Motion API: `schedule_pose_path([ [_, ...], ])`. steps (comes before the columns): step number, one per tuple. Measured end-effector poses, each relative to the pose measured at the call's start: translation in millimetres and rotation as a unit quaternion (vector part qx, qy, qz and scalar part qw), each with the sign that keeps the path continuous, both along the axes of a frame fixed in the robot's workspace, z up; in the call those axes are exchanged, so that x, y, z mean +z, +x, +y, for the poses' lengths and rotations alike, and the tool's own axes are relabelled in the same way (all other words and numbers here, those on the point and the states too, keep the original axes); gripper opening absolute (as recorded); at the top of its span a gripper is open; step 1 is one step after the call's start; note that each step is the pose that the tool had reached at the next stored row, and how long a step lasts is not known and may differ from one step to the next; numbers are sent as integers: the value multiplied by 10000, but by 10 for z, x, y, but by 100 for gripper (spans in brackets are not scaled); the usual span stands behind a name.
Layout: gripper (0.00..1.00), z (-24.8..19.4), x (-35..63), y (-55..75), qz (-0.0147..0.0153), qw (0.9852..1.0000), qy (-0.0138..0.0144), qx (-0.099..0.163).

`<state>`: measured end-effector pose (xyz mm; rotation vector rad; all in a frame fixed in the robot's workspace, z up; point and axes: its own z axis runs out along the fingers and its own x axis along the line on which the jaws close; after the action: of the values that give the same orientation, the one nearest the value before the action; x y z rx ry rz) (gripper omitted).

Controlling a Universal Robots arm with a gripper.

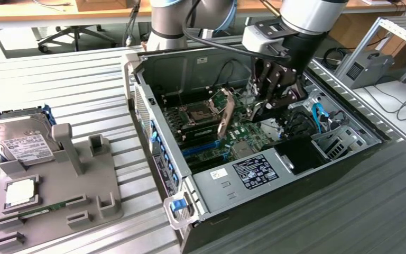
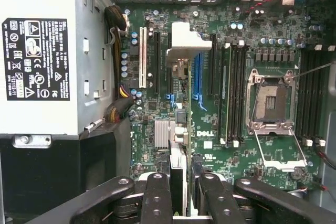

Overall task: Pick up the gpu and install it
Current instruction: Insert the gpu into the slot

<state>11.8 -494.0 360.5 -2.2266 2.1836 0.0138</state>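
Observation:
The gpu [image 2: 181,129] stands on edge, seen edge-on in the wrist view, with its silver end bracket [image 2: 185,39] toward the case's rear grille. My gripper [image 2: 179,176] is shut on it, with one black finger [image 2: 156,198] on either side of the card. The card hangs over the motherboard's expansion slots, between the black slot [image 2: 156,61] and the blue slot [image 2: 198,74]. Whether its edge touches a slot cannot be told. In the exterior view the gripper [image 1: 270,108] reaches down into the open computer case [image 1: 344,119], above the motherboard [image 1: 242,135].
The power supply [image 1: 254,172] [image 2: 37,56] sits close beside the slots. The open CPU socket [image 2: 270,100] and memory slots lie on the card's other side. A grey holder [image 1: 55,196] at the exterior view's left carries a hard drive [image 1: 19,143] and a memory stick [image 1: 37,212].

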Motion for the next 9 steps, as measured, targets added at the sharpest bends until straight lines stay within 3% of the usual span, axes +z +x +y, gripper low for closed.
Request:
schedule_pose_path([
  [9,26,-69,-11,0,0,10000,0,0],
])
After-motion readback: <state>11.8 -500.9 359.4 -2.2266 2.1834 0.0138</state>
